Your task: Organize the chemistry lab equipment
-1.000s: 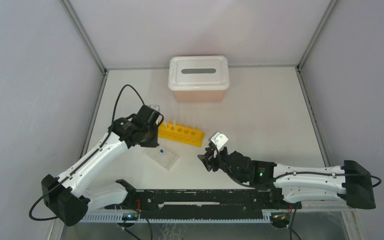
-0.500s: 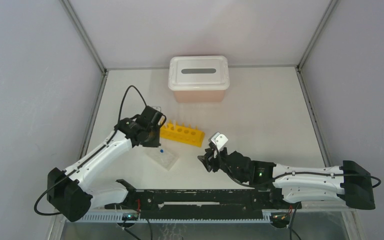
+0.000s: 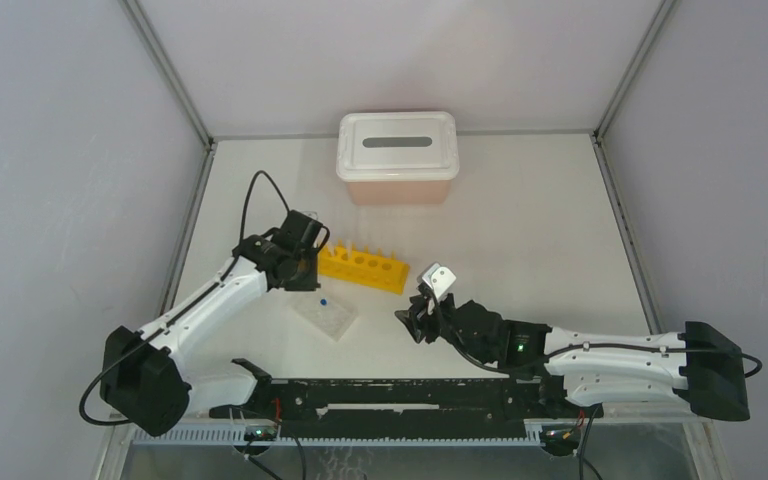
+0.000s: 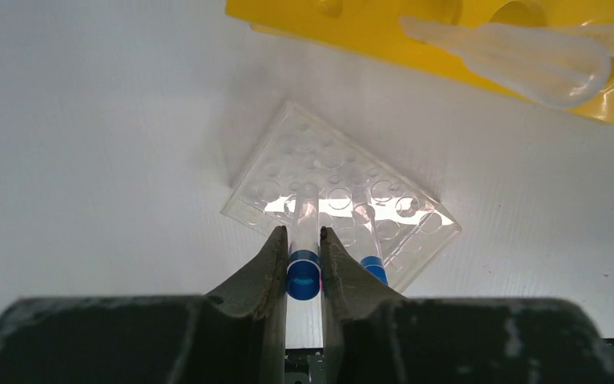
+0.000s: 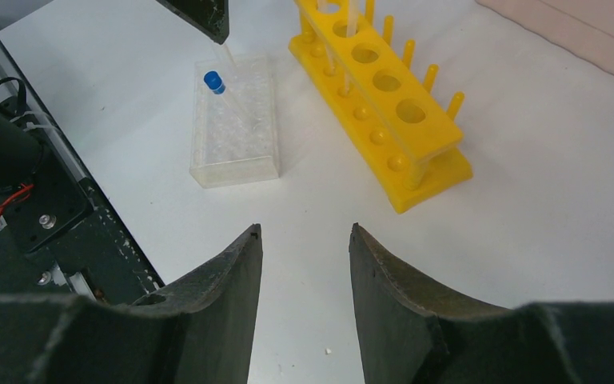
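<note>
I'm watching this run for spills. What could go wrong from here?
The left gripper pinches a blue-capped vial only at its cap, over the well plate; it could swing or slip when lowered. A second vial leans in the plate right beside it and might get knocked out.

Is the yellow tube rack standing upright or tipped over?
Upright. In the right wrist view the yellow tube rack stands on its base, its row of holes facing up.
</note>
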You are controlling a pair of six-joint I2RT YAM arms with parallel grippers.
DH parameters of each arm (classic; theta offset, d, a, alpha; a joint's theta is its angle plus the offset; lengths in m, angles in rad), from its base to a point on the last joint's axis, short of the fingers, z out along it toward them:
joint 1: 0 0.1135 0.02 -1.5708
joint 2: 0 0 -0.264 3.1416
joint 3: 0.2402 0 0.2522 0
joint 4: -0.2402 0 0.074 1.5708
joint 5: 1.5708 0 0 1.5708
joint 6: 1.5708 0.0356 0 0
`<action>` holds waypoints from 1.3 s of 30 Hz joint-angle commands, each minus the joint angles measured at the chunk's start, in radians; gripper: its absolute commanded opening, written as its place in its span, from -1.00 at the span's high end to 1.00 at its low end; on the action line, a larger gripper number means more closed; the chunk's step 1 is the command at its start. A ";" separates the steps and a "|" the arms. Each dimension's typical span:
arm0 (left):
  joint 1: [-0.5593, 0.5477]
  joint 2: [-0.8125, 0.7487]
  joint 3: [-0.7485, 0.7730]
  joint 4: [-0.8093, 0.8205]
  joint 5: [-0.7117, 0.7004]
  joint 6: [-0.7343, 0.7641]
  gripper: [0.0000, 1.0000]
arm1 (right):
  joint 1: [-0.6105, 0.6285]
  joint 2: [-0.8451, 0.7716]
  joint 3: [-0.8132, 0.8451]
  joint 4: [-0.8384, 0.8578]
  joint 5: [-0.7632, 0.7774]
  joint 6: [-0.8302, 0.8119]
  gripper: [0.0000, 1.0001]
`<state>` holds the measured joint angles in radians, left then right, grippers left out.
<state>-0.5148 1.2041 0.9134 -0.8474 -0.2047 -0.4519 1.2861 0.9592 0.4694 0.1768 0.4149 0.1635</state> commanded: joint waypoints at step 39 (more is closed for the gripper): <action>0.019 0.037 -0.074 0.070 0.042 0.020 0.55 | -0.028 0.014 -0.018 0.076 -0.038 0.033 -0.03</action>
<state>-0.5014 1.2449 0.8589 -0.7914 -0.1719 -0.4431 1.2636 0.9730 0.4549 0.1928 0.3824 0.1711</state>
